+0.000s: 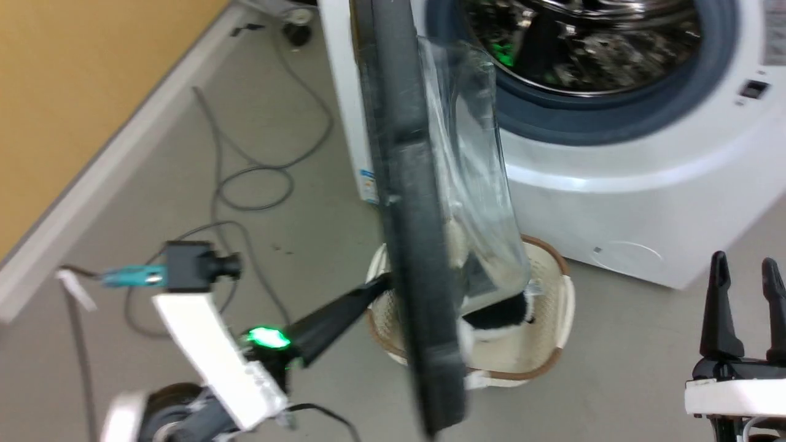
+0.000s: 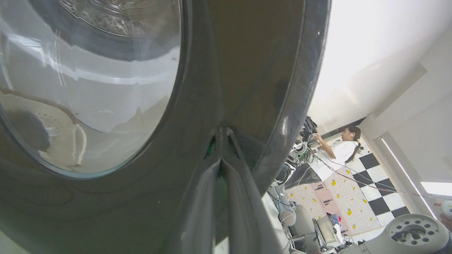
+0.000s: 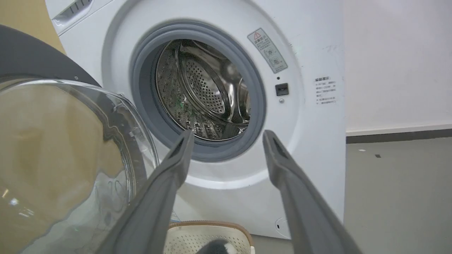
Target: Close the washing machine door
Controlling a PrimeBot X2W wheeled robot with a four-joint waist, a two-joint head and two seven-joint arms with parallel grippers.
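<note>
Left hand (image 1: pixel 381 283) touches the half-open washing machine door (image 1: pixel 405 153).

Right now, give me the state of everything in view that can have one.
washing machine, front opening uncovered.
washing machine door, open, swung well out from it.
left gripper, shut, fingertips against the door's black ring.
right gripper, open, holding nothing.
laundry basket, on the floor below the door, something black and white inside.
left arm's light, lit green.

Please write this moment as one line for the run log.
stage: door closing not done | washing machine door: open | left gripper: shut, touching door's black ring | right gripper: open, clear of door
</note>
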